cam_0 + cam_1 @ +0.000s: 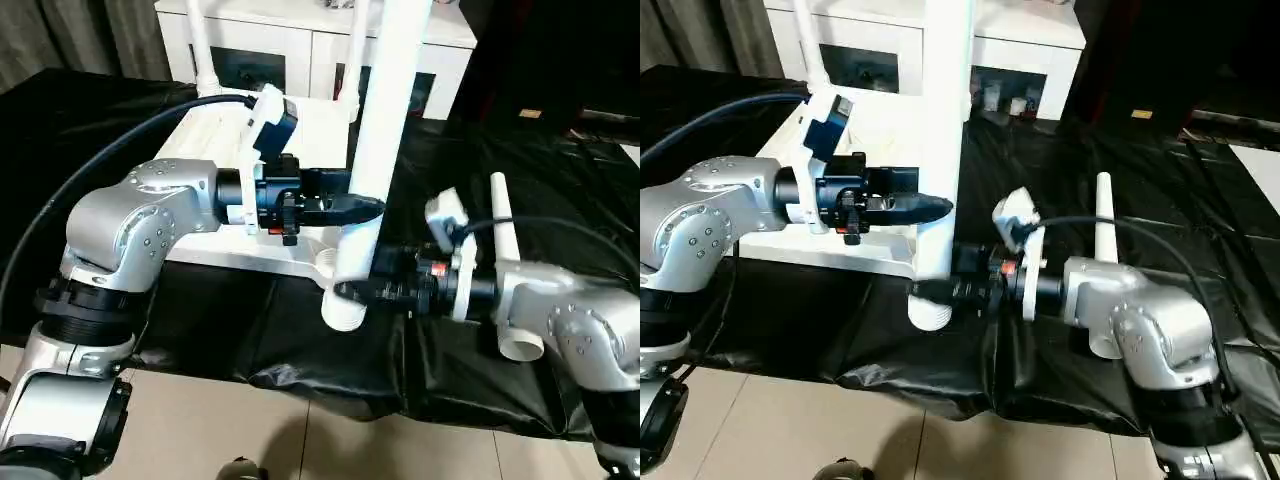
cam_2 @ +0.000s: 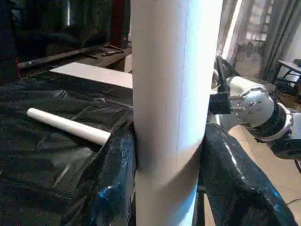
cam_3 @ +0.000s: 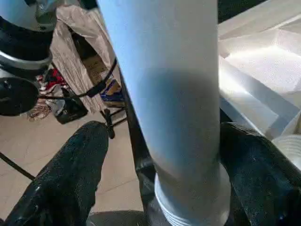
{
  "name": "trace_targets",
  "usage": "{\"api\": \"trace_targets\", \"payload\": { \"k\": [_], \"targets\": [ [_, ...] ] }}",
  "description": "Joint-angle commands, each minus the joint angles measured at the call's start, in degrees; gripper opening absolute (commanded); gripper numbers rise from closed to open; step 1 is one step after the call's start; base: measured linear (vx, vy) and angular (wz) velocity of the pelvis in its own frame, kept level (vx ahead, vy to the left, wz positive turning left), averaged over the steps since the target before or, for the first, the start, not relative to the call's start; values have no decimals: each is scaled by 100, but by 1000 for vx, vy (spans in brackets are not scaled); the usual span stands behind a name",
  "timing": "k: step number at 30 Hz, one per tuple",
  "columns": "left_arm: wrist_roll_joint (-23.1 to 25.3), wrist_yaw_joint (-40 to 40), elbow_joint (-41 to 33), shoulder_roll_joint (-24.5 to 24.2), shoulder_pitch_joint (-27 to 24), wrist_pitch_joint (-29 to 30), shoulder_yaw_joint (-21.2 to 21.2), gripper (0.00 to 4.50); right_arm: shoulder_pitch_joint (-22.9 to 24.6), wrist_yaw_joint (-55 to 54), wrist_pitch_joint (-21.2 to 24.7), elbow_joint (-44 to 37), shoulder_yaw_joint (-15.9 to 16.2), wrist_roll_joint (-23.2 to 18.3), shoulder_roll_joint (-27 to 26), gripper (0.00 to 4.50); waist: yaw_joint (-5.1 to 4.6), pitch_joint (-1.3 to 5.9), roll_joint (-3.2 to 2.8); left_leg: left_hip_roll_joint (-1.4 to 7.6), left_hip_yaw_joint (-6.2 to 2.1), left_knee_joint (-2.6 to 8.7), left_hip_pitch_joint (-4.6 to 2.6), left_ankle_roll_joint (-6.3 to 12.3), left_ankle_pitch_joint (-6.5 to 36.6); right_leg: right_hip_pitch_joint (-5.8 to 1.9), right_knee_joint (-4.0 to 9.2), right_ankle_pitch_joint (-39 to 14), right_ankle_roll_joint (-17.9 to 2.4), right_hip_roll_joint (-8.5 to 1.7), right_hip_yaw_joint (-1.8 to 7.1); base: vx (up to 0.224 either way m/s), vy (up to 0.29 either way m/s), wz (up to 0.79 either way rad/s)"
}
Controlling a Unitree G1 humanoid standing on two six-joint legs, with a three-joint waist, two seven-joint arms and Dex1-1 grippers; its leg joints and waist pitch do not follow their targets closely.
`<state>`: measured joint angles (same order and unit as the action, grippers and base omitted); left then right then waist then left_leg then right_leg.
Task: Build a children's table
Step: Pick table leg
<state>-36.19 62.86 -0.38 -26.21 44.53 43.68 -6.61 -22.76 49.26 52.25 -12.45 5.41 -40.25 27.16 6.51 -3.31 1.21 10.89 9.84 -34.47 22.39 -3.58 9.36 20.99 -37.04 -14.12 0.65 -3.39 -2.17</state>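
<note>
Left eye view: white tube leg (image 1: 385, 140) stands near upright, tilted slightly, its wide threaded end (image 1: 343, 310) low, just beside the near corner socket (image 1: 327, 262) of the table top (image 1: 215, 135). Top lies upside down on the black sheet (image 1: 330, 350); leg's upper part rises past the top edge of view

Left gripper (image 1: 362, 208) comes in level from the table-top side and clamps the leg about mid-height; left wrist view has both black fingers (image 2: 117, 174) pressed against the tube, one each side, jaws at a middling width set by the tube

Right gripper (image 1: 350, 292) sits lower on the same leg, just above the threaded end, reaching in from the side away from the table top. Right wrist view: one finger (image 3: 254, 165) touches the tube, the other (image 3: 70, 174) stands clear of it, jaws wide; whether it truly grips I cannot tell

A second leg (image 1: 510, 270) lies loose on the sheet beyond the right forearm, well apart from the held leg

Two more legs (image 1: 200, 45) already stand in the table top's far corners

Behind the table top, a white cabinet (image 1: 315, 50) with glass doors
</note>
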Motion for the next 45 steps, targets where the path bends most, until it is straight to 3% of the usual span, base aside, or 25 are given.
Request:
{"api": "trace_targets", "payload": {
  "k": [1,11,12,29,38,41,44,45],
  "targets": [
    [7,97,-100,-15,91,-66,-44,179,-2,49,-82,-106,82,86,56,392,7,399,-3,199,-39,385,-148,-156,574,-204,388,194,-1249,-418,226,0,0,0],
    [56,279,-151,-9,62,-127,-191,179,4,102,-325,-131,256,235,25,392,4,407,0,197,-36,374,-147,-125,546,-210,371,335,-1300,-415,228,0,0,0],
    [62,285,-148,-9,66,-129,-193,179,8,108,-332,-137,275,243,28,363,6,407,-9,199,-39,374,-149,-127,550,-210,370,325,-1301,-417,227,0,0,0],
    [58,340,-129,21,105,-135,-208,179,75,184,-490,-141,431,354,34,225,7,413,-13,198,-40,368,-150,-107,539,-216,362,389,-1331,-413,228,0,0,0],
    [242,-23,-130,-4,40,-127,-148,179,94,96,-614,-108,393,473,-35,196,3,422,-25,201,-46,360,-151,-100,509,-219,348,509,-1347,-405,224,0,0,0],
    [69,-102,-92,-26,9,180,-26,249,123,-54,-713,-80,300,517,-116,194,6,421,-14,192,-40,359,-146,-96,496,-215,339,504,-1369,-407,221,0,0,0],
    [-12,-106,-83,-110,-82,378,27,254,152,-242,-834,-49,206,566,-218,193,1,418,-15,192,-39,362,-155,-98,534,-210,350,422,-1356,-401,221,0,0,0],
    [-18,-113,-79,-122,-97,396,39,275,158,-282,-868,-46,189,584,-238,191,2,415,-16,198,-43,367,-157,-112,531,-203,353,386,-1339,-408,223,0,0,0]
  ]
}}
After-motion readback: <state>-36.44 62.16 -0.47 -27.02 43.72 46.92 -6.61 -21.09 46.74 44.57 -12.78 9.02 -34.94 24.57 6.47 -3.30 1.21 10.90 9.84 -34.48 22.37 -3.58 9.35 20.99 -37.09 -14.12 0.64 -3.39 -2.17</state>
